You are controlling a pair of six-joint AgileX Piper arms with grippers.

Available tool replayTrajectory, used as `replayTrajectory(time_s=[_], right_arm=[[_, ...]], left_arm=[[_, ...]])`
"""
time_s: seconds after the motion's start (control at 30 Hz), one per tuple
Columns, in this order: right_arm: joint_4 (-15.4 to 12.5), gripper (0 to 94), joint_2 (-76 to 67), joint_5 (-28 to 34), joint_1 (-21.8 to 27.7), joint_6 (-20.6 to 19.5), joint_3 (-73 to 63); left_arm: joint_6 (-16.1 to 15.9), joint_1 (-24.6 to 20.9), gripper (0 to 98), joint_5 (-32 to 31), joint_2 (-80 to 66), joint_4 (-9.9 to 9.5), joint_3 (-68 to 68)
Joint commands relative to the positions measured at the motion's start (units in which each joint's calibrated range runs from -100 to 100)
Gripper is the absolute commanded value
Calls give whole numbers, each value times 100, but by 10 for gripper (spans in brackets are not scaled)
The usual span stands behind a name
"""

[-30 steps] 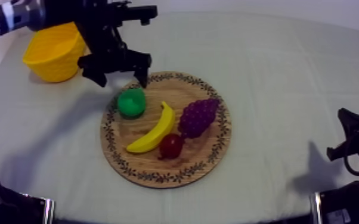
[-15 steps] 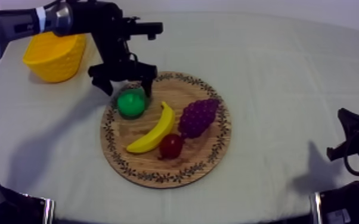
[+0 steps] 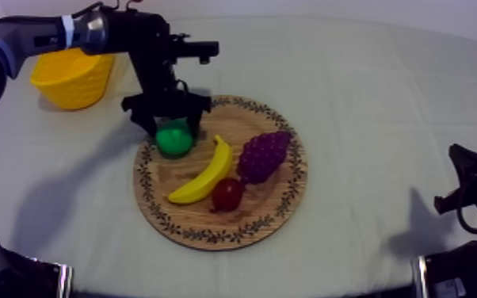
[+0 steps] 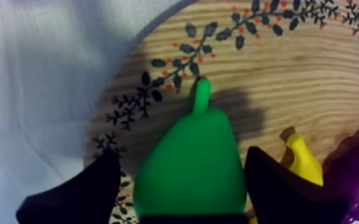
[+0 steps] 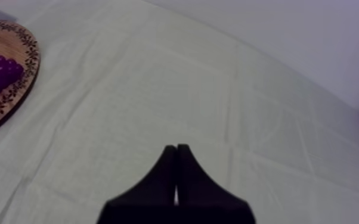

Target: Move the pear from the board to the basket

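Note:
The green pear (image 3: pixel 173 140) lies on the left part of the round wooden board (image 3: pixel 276 200), its stem toward the patterned rim (image 4: pixel 158 83). My left gripper (image 3: pixel 169 127) is down over the pear and open. One black finger (image 4: pixel 92 190) stands at each side of the pear (image 4: pixel 188 173), with a thin gap showing at one side. The yellow basket (image 3: pixel 71 78) stands at the table's far left, behind the left arm. At the lower right edge my right gripper (image 3: pixel 465 184) rests shut, its fingers together as a wedge (image 5: pixel 176 152) over bare cloth.
A banana (image 3: pixel 204 174), purple grapes (image 3: pixel 263 154) and a small red fruit (image 3: pixel 227 192) lie on the board to the right of the pear. The banana's tip (image 4: pixel 301 158) sits close to one left finger. Open cloth stretches between the board and the basket.
My left gripper has come almost straight down over the pear, so its open fingers now straddle it. The right arm has not moved.

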Motion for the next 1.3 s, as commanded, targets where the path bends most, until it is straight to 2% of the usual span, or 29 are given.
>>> replayTrajectory(time_s=[0.0, 0.13, 0.3, 1.27], right_arm=[[0, 4, -3, 2, -2, 0, -2], [0, 4, -3, 2, -2, -3, -2], [0, 4, -3, 2, -2, -5, -2], [0, 4, -3, 2, -2, 0, -2]], left_arm=[[2, 1, 667, -2, 17, 1, 23], [16, 8, 604, -10, 24, 4, 64], [29, 31, 572, -23, -78, -9, 103], [-187, 138, 554, 1167, -2204, -214, -794]])
